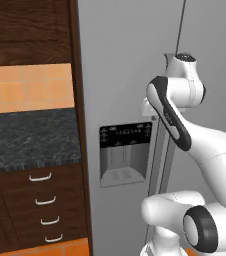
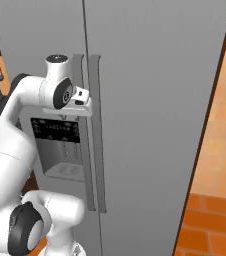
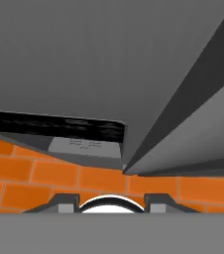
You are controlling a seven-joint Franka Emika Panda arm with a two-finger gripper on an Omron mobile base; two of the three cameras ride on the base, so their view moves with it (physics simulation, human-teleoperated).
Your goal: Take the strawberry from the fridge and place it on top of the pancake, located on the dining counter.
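fridge (image 2: pixel 155 100): tall, grey and smooth. Both doors are shut, so what is inside is hidden.
handles (image 2: pixel 92 135): two long grey bars, side by side, in the middle of the fridge. The arm covers part of them in the left base view.
dispenser (image 1: pixel 125 152): a black panel on top with a grey hollow under it, in the left door.
gripper (image 2: pixel 80 97): up close to the top of the handles. The hand view shows the fingertips set apart, so I can tell they are open and hold nothing.
hand view: blurry and tilted. It shows grey fridge, a dark seam and orange floor tiles (image 3: pixel 44 173).
counter (image 1: pixel 30 137): dark speckled top, left of the fridge, cut off by the edge.
drawers (image 1: pixel 45 205): dark wood with curved white pulls, under the counter.
wall (image 1: pixel 30 87): orange tiles above the counter.
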